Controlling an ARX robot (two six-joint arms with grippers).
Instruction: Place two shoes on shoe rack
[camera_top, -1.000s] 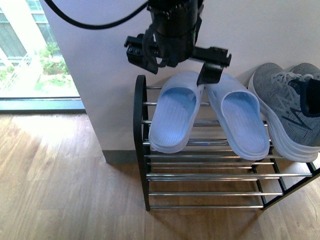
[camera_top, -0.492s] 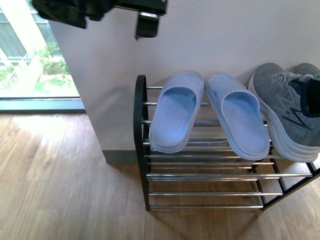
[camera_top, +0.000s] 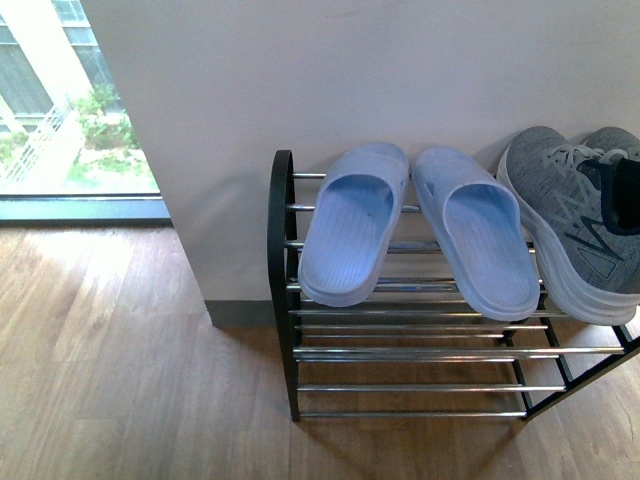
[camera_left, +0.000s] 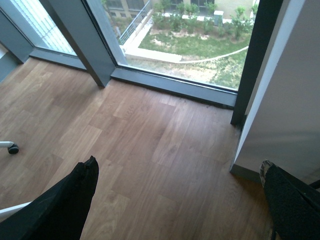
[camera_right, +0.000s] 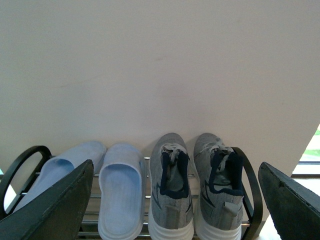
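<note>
Now the slides (camera_top: 420, 235) and sneakers (camera_right: 197, 187) are seen side by side on the rack (camera_top: 283, 300). Both the left end effector (camera_left: 175, 200) and right end effector (camera_right: 175, 200) are held wide open, empty.

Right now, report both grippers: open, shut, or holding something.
Left gripper: open, holding nothing; only floor between the fingers.
Right gripper: open, holding nothing; it faces the shoes on the rack.

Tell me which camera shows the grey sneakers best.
The right wrist view: both grey sneakers sit whole on the shoe rack. The front view crops them at its edge; the left wrist view shows none.
</note>
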